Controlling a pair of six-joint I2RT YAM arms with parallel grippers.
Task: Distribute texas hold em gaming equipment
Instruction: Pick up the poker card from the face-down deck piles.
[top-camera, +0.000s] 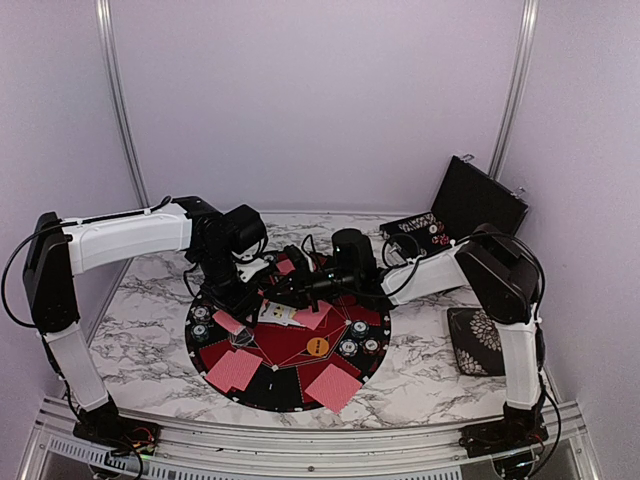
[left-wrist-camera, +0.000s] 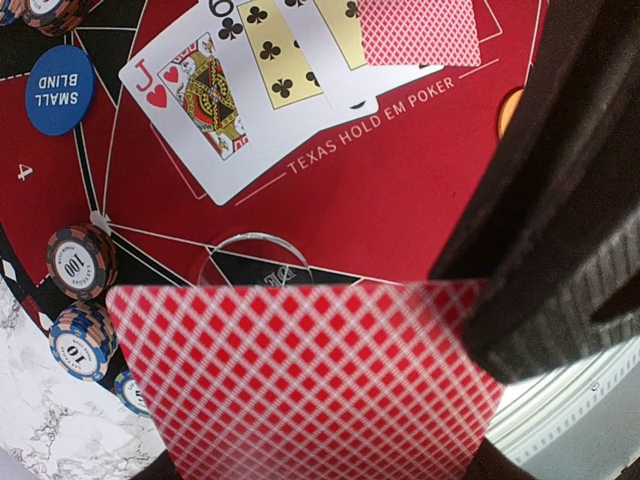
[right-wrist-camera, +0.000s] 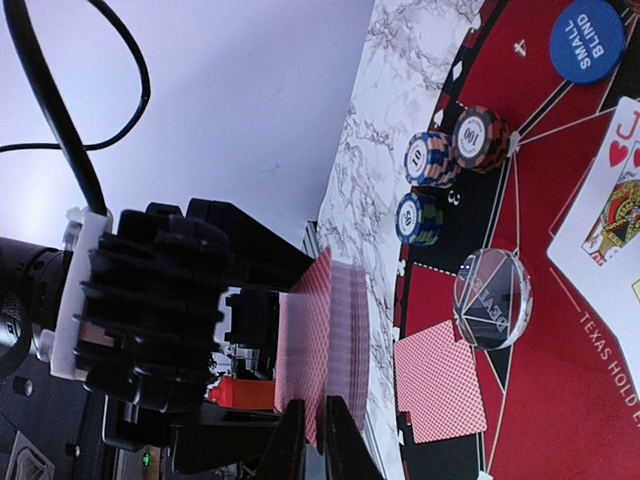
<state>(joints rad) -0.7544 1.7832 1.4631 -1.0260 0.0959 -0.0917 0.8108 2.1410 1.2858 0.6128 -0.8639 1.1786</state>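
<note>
Marble table (top-camera: 420, 375), round poker mat (top-camera: 375, 345) mid-deal.
Left end effector (left-wrist-camera: 330, 478) clamps card deck (left-wrist-camera: 305, 385) above mat; right end effector (right-wrist-camera: 312, 440) nips deck's edge. Cards thin, slick, bendy; take by edge.

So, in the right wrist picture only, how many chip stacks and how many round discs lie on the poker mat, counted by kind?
Chip stacks: 3
Blue disc, marked SMALL BLIND: 1
Clear disc: 1
Total: 5
</note>
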